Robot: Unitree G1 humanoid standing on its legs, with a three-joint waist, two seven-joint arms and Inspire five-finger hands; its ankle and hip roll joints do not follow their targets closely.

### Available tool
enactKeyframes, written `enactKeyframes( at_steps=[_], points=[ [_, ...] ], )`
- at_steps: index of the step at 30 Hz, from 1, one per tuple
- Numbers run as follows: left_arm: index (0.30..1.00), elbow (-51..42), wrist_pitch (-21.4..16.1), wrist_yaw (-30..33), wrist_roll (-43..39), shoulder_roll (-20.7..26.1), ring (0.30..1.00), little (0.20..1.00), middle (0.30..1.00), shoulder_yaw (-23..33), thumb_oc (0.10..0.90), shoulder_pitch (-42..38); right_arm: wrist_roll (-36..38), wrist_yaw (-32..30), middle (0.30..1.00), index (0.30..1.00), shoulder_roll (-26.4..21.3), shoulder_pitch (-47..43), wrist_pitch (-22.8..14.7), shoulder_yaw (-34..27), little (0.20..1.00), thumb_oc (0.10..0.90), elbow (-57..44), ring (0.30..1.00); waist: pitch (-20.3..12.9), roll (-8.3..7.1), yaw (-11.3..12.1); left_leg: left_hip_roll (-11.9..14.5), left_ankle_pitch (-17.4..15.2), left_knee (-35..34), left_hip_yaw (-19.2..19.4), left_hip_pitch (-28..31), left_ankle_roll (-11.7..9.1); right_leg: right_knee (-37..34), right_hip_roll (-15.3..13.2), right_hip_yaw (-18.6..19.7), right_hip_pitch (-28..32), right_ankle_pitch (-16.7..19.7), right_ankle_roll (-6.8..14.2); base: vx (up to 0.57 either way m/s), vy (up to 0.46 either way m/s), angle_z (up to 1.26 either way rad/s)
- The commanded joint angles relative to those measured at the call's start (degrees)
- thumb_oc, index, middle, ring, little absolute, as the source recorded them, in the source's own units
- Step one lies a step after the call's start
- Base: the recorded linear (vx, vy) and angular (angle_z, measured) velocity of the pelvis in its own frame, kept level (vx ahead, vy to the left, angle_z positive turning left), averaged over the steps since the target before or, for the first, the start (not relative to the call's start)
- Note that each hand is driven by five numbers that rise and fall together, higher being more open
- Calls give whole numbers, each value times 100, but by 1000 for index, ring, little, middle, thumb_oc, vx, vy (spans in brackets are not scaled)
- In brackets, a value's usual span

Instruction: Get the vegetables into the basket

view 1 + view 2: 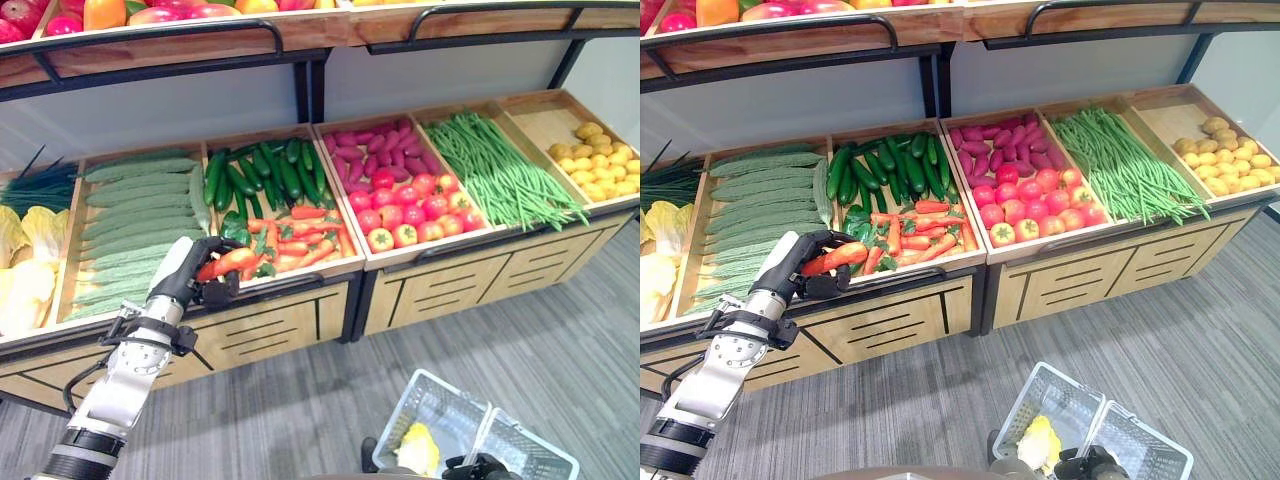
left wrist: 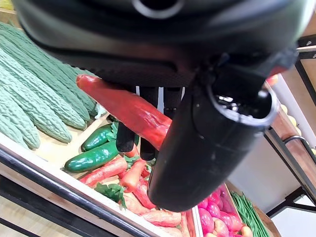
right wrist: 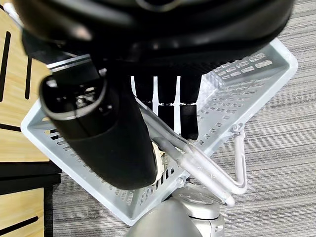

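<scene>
My left hand point(image 1: 190, 275) is shut on a red-orange carrot, held over the front edge of the crate of carrots and cucumbers point(image 1: 290, 215). From the left wrist the carrot point(image 2: 123, 108) lies across the palm between the fingers and the thumb point(image 2: 207, 133). A white plastic basket point(image 1: 470, 430) hangs low at the right over the floor, with a yellow vegetable point(image 1: 420, 450) inside. My right hand point(image 3: 148, 98) is shut on the basket's handles point(image 3: 197, 158).
The wooden display stand holds bitter gourds point(image 1: 130, 225), pink radishes and tomatoes point(image 1: 400, 190), green beans point(image 1: 500, 170) and small yellow produce point(image 1: 600, 165). A black rail point(image 1: 290, 285) runs along its front. Grey carpet point(image 1: 560, 340) lies before the stand.
</scene>
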Motion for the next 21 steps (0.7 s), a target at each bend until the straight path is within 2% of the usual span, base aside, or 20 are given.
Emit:
enactKeyframes(
  at_steps=[1,4,5,8,9,10,11,12,13,14,15,21],
  points=[
    [300,-477,-433,139,116,267,300,300,300,256,400,-728,-154,30,300,300,-24,25,-1,86,300,400,85,300,39,-123,-266,125,-159,65,-284,-326,-51,208,-623,237,-13,-403,719,-14,112,-50],
    [300,-440,-439,136,100,287,300,300,300,178,400,-833,-156,18,300,300,-26,55,-11,73,300,400,-3,300,110,-121,-400,46,-212,80,-82,-299,14,250,-660,446,-160,-318,790,-17,96,-49],
    [300,-425,-446,140,98,288,300,300,300,171,400,-847,-157,17,300,300,-25,55,-8,70,300,400,-7,300,112,-126,-377,41,-216,80,-59,-298,18,256,-660,473,-174,-316,796,-33,69,-47],
    [300,-342,-445,160,92,303,300,300,300,100,400,-969,-194,36,300,300,5,35,-21,89,300,400,-3,300,208,-110,-486,5,-299,149,250,-261,75,410,-665,566,-387,-206,947,-9,54,-63],
    [300,-327,-451,170,82,313,300,300,300,103,400,-981,-182,39,300,300,11,11,-31,89,300,400,-11,300,239,-83,-476,29,-375,174,363,-191,91,490,-660,490,-413,-236,957,6,19,-72],
    [300,-340,-449,197,73,329,300,300,300,142,400,-977,-179,34,300,300,16,-23,-43,95,300,400,-46,300,290,-66,-406,66,-386,224,497,-160,84,634,-701,174,-497,-220,919,-11,-5,-59],
    [300,-338,-450,198,73,333,300,300,300,149,400,-982,-180,35,300,300,19,-32,-41,96,300,400,-49,300,292,-82,-396,67,-349,236,515,-189,73,644,-697,192,-535,-189,899,-55,-18,-85],
    [300,-345,-441,214,74,343,300,300,300,171,400,-972,-191,20,300,300,16,-63,-48,118,300,400,-70,300,328,-44,-321,123,-373,233,619,-146,57,752,-775,-244,-551,-237,875,-114,-33,-92],
    [300,-352,-401,234,96,356,300,300,300,309,400,-874,-186,-3,300,300,19,-149,-61,126,300,400,-126,300,343,-4,-189,216,-315,217,854,-138,-8,909,-965,-1202,-541,-329,783,-112,-52,-86],
    [300,-358,-398,239,124,357,300,300,300,368,400,-831,-177,-18,300,300,15,-173,-70,135,300,400,-170,300,314,-37,-215,229,-276,214,926,-141,-37,858,-979,-1333,-513,-290,757,-28,-133,-96],
    [300,-334,-440,164,97,289,300,300,300,329,400,-813,-132,-100,300,300,-57,-178,-79,100,300,400,-246,300,258,-24,-297,276,-294,237,922,-93,-75,788,-796,-1084,-425,-399,702,62,-132,-79],
    [300,-269,-386,90,-18,72,300,300,300,101,400,-901,-159,-91,300,300,-126,-140,-18,125,300,400,-214,300,121,88,-365,463,-295,281,818,63,-212,745,-600,-1190,-87,-664,551,108,-108,-19]
  ],
)
